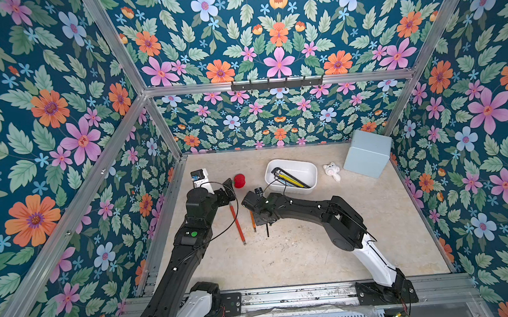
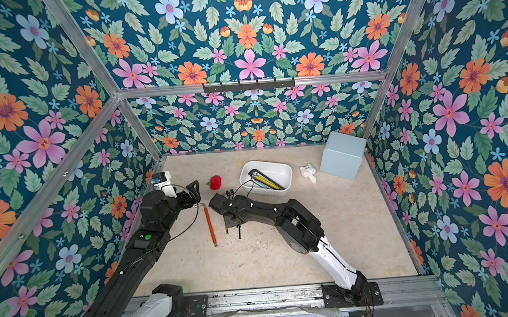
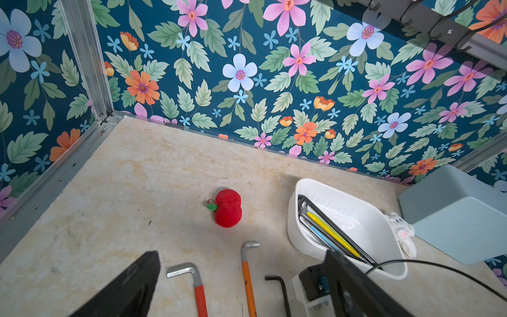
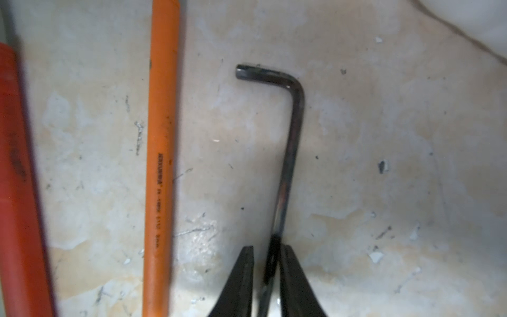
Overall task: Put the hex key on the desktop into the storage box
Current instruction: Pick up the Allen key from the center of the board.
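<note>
The black hex key [image 4: 293, 137] lay flat on the counter [image 1: 314, 247]. It was near the storage box [image 1: 289, 163] but outside it, on the side of the box that faced the robot's arm bases. The right pincer [image 4: 264, 247] was down low over the key's long arm. Its two fingers stood one on each side of that arm, pressed in close on it. The key's short bent end was at the far end from the fingers.

An orange hex key [image 4: 162, 164] lay beside the black one, a bit farther from the box. A red hex key [image 1: 236, 221] lay farther from the box again. The three keys lay side by side and did not touch.

Inside the box, a yellow hex key [image 1: 291, 180] and a blue hex key [image 3: 323, 238] lay slanted among some dark ones.

The left pincer [image 3: 242, 255] hung over the counter, out past the red key from the box. Its fingers were wide apart and held nothing.

A red plush apple [image 1: 239, 180] sat on one side of the box. A small white plush animal [image 1: 331, 170] lay on the other side. A pale blue box [image 1: 367, 154] stood past the animal.
</note>
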You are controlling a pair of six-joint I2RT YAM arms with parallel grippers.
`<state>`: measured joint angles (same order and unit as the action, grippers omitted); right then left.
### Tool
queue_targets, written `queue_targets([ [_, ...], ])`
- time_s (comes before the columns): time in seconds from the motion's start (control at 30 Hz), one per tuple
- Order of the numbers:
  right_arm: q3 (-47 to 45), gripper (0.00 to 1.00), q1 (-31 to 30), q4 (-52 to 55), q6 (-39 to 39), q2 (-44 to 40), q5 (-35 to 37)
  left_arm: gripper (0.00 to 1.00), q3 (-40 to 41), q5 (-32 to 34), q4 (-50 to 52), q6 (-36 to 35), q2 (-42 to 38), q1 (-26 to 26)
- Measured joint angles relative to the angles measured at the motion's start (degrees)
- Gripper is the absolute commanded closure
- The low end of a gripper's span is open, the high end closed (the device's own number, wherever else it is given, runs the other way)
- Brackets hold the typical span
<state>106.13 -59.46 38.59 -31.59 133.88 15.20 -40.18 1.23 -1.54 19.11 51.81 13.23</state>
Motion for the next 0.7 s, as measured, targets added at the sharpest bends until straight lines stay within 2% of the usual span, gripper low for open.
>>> queue_targets([
  [0.07, -0.1, 1.00, -0.1, -0.3, 0.0, 0.0, 0.3, 0.01, 0.0, 0.0, 0.0, 0.0, 0.0, 0.0],
  [0.5, -5.1, 1.00, 0.9, -4.9, 0.6, -3.1, -2.0, 0.00, 0.0, 0.1, 0.0, 0.0, 0.0, 0.0],
  [0.7, -11.6, 1.00, 2.4, -6.2, 8.0, -8.3, -6.5, 0.01, -0.2, 0.1, 0.1, 0.0, 0.0, 0.0],
])
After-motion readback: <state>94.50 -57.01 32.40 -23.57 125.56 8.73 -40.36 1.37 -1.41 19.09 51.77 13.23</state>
